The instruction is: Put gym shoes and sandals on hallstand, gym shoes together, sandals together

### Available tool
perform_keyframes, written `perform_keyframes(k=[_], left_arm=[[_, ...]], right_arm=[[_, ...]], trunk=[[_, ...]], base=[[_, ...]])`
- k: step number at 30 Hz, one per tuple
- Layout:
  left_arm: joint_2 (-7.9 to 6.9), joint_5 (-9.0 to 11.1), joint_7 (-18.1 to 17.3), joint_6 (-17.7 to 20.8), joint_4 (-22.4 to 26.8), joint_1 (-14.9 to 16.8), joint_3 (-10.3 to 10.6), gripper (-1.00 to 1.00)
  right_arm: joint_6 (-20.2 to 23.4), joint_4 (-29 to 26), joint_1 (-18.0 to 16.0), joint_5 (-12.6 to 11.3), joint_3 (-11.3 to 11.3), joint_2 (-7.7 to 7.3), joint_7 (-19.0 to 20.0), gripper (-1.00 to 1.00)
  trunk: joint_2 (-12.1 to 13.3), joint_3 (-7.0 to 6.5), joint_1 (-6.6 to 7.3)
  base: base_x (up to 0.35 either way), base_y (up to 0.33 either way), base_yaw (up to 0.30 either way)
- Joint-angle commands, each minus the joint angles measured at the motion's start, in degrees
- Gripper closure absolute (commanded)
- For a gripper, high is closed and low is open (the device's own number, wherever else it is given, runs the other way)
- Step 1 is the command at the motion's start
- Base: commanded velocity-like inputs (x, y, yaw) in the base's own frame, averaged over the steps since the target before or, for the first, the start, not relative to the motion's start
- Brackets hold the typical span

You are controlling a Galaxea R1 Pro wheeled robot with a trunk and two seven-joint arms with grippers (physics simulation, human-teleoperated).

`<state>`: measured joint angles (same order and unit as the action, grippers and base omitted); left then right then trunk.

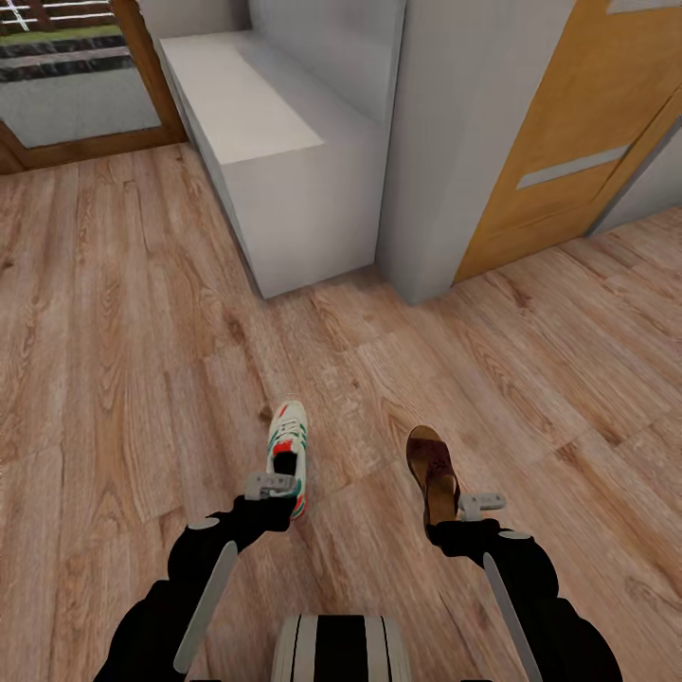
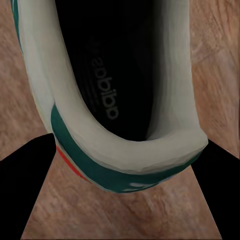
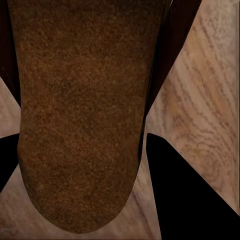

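Nearest the head camera is the robot's striped trunk (image 1: 341, 649), with both black arms reaching forward from it. The left gripper (image 1: 272, 487) is at the heel of a gym shoe (image 1: 287, 453); in the left wrist view its dark fingers (image 2: 25, 175) flank the heel collar of that shoe (image 2: 125, 150), and it appears clamped on it. The right gripper (image 1: 471, 507) is at the heel of a sandal (image 1: 433, 471); the right wrist view shows the tan footbed (image 3: 80, 125) between dark fingers (image 3: 185, 190), apparently grasped.

The shoe is white with green side stripes and red-orange at tongue and heel. The sandal is dark brown with a suede-like footbed.

Both items sit over the corridor floor (image 1: 114, 332), well apart from the grey bench unit (image 1: 275, 161) ahead; whether they are lifted clear cannot be told.

Assessment: one shoe and one sandal are in hand, nothing is racked. Carrying, placing and fetching the remaining pair are outstanding.
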<state>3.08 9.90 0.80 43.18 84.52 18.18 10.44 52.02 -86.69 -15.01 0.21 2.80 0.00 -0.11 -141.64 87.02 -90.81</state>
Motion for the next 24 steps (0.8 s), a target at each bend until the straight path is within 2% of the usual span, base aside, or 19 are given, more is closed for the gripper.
perform_keyframes(k=[1,5,8,10,13,18,24], left_arm=[[0.01,0.24,0.08,1.34,0.28,0.0,-0.06,1.0],[0.0,0.21,0.08,5.31,0.87,-0.06,-0.82,1.0],[0.05,0.26,0.07,6.63,1.03,-0.07,-4.77,1.0],[0.06,0.27,0.06,6.9,1.04,-0.08,-6.7,1.0],[0.08,0.29,0.05,7.69,1.01,-0.08,-8.23,1.0],[0.08,0.05,0.07,11.43,1.0,0.01,-8.83,1.0],[0.08,-0.29,0.08,12.29,1.03,0.01,-8.81,1.0]], right_arm=[[0.3,-0.05,-0.02,-0.11,0.02,0.0,-0.14,1.0],[0.28,-0.05,-0.02,-0.15,0.0,0.0,-0.07,1.0],[0.28,-0.05,0.0,-0.19,-0.05,-0.03,0.0,1.0],[0.28,-0.05,0.03,-0.2,-0.06,-0.06,0.01,1.0],[0.28,-0.02,0.11,-0.2,-0.07,-0.08,0.02,1.0],[0.28,0.14,0.15,-0.21,-0.07,-0.02,0.18,1.0],[0.28,0.19,0.19,-0.21,-0.05,-0.01,0.19,1.0]], trunk=[[0.4,-0.15,0.23],[2.01,-0.87,1.11],[3.21,-1.41,1.77],[4.01,-1.77,2.21],[5.22,-2.31,2.87],[7.22,-3.2,3.97],[9.63,-4.28,5.29]], base=[[0.0,0.0,0.0],[0.0,0.0,0.0],[0.0,0.0,0.0],[0.0,0.0,0.0],[0.0,0.0,0.0],[0.0,0.0,0.0],[0.0,0.0,0.0]])
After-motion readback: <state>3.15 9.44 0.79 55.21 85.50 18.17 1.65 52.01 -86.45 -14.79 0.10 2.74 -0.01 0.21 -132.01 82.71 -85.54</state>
